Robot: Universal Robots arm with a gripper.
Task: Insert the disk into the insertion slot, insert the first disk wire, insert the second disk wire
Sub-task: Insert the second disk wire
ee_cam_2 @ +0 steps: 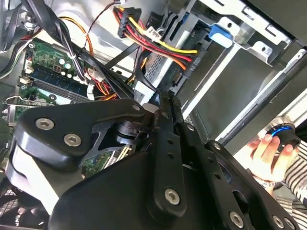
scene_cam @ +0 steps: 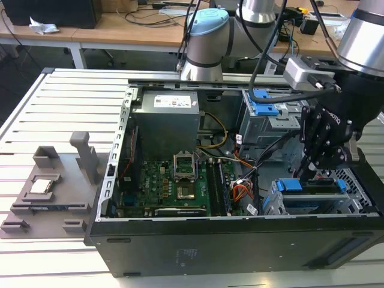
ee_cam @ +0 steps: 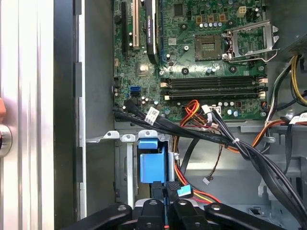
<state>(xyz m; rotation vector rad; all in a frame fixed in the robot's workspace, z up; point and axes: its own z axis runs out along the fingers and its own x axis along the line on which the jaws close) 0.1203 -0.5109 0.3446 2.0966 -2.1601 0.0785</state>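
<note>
Bright blue disk carrier, silver-grey insertion slot, green motherboard, black claw.

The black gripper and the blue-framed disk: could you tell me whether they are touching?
Cannot tell. In the first wrist view the gripper sits over the disk's edge, hiding any contact or gap.

The disk, framed in its blue carrier, sat flat inside the low silver insertion slot, near the case's front.

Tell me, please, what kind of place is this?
Probably a robotics lab or test workshop: an open desktop computer case lies on a slatted aluminium table, a robot arm stands behind it, and wooden desks with cables fill the background.
</note>
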